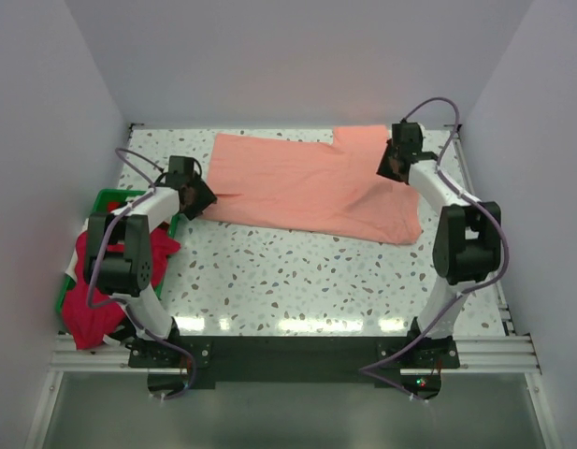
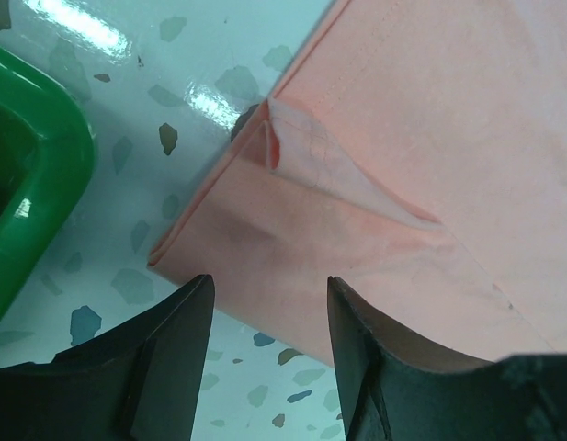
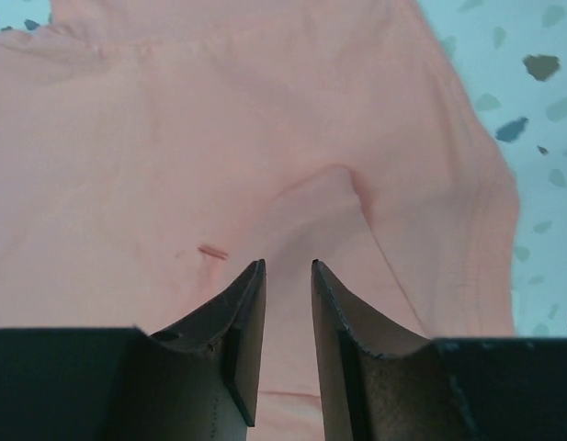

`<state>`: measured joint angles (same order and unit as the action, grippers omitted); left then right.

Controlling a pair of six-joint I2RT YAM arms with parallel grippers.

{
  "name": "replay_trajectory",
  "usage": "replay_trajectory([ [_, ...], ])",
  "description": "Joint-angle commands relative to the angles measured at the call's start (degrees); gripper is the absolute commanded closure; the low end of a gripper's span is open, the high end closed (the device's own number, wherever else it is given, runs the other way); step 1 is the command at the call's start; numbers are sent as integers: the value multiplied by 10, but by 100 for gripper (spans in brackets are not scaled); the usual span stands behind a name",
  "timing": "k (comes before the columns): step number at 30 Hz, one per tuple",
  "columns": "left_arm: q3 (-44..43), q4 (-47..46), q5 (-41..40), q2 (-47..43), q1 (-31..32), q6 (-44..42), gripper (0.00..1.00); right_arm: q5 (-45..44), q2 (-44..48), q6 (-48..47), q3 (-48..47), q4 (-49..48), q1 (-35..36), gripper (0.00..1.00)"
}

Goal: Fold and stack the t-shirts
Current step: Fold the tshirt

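Note:
A salmon-pink t-shirt (image 1: 307, 187) lies spread flat across the far half of the table. My left gripper (image 1: 202, 198) is open at the shirt's near-left corner. In the left wrist view the jaws (image 2: 269, 287) straddle the shirt's folded edge (image 2: 265, 276) without closing on it. My right gripper (image 1: 391, 170) hovers over the shirt's right side. In the right wrist view its jaws (image 3: 288, 266) stand a narrow gap apart, with puckered pink cloth (image 3: 219, 119) below and nothing between the pads. A crimson red t-shirt (image 1: 92, 309) hangs over the bin. No black shirts are in view.
A green plastic bin (image 1: 106, 198) stands at the table's left edge, close beside my left arm; its rim shows in the left wrist view (image 2: 35, 165). White walls close in the back and both sides. Speckled tabletop (image 1: 297, 281) lies in front of the shirt.

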<state>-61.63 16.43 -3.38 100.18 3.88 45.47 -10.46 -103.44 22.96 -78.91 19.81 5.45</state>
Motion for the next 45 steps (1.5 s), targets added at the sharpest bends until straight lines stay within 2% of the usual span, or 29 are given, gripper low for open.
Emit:
replay_trajectory([
  [1,2,-34,10,-4,4,5,43,12,-64,-17,-88,28,37,69],
  [6,-1,-32,11,-5,4,2,44,-46,-143,-28,-191,123,78,60],
  [13,-1,-35,15,-4,4,1,44,-131,-178,-29,-205,157,106,47],
  [22,0,-37,19,-3,3,2,45,-167,-177,-37,-181,175,114,50],
  [26,0,-37,22,-4,4,2,45,-163,-167,-33,-161,168,114,60],
  [27,0,-37,22,-5,3,1,45,-162,-163,-31,-158,168,115,69],
  [29,0,-37,23,-5,4,1,45,-159,-159,-27,-148,167,115,75],
  [30,0,-35,23,-6,4,1,45,-159,-154,-26,-143,166,115,84],
  [33,0,-35,23,-6,4,1,45,-160,-136,-14,-107,154,115,98],
  [35,1,-35,23,-6,4,1,45,-162,-110,-5,-67,132,114,99],
  [38,3,-37,25,-6,4,1,45,-155,-76,9,-15,109,114,97],
  [41,4,-38,27,-3,4,1,45,-145,-55,23,23,78,113,82],
  [42,4,-37,28,-3,4,1,45,-138,-49,26,30,64,113,73],
  [45,3,-37,26,-4,4,1,45,-121,-23,36,48,38,113,65],
])
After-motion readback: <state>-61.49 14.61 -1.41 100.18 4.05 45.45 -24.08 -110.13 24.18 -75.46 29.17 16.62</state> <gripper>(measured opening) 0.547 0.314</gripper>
